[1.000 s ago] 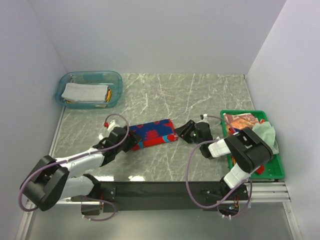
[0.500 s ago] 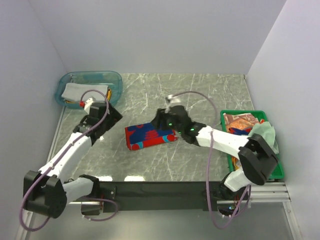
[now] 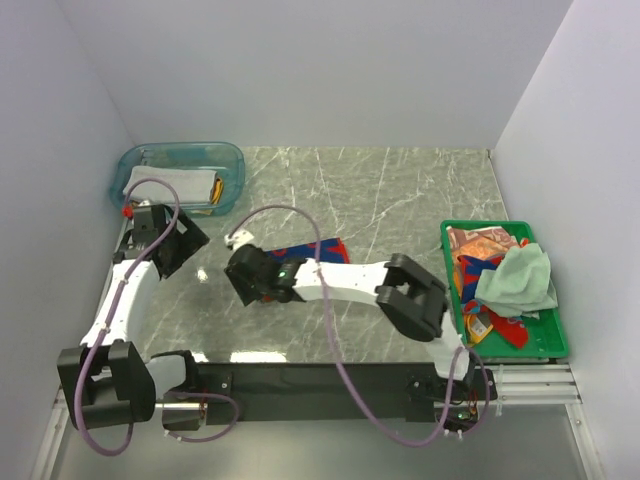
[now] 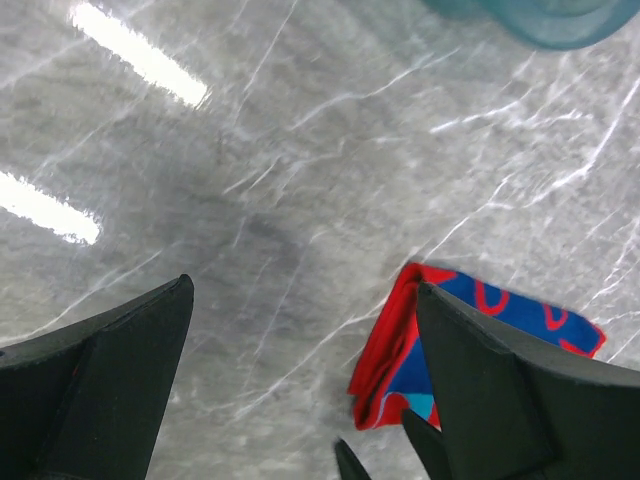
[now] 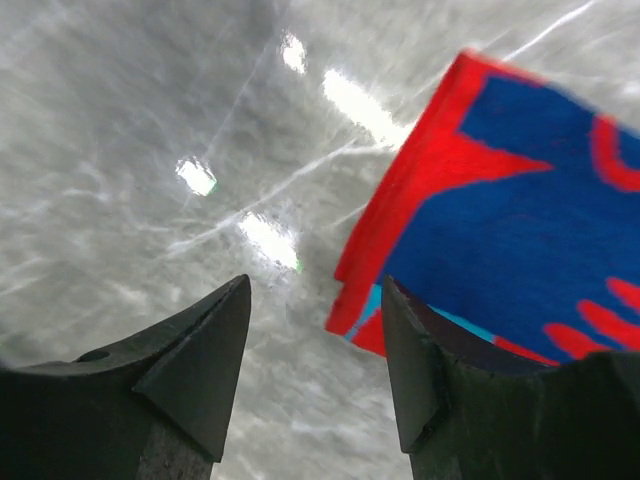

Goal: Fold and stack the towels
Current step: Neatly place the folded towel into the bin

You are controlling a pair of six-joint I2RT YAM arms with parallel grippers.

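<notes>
A folded red towel with blue patterns (image 3: 330,249) lies on the marble table, mostly hidden under my right arm. It also shows in the left wrist view (image 4: 480,330) and the right wrist view (image 5: 520,230). My right gripper (image 3: 248,276) is open and empty at the towel's left end, with its jaws (image 5: 315,300) over bare marble beside the towel's corner. My left gripper (image 3: 172,242) is open and empty (image 4: 305,290), left of the towel and apart from it. A folded grey-white towel (image 3: 165,182) lies on an orange one in the teal tub (image 3: 232,160).
The green crate (image 3: 455,228) at the right edge holds a pale green towel (image 3: 515,280), an orange-brown one (image 3: 480,240) and a red one (image 3: 502,332), all crumpled. The tub's edge shows in the left wrist view (image 4: 560,15). White walls close in three sides.
The left gripper has let go of the towel's left end and drawn back left towards the tub. The right arm has swung left across the towel to its left end.
</notes>
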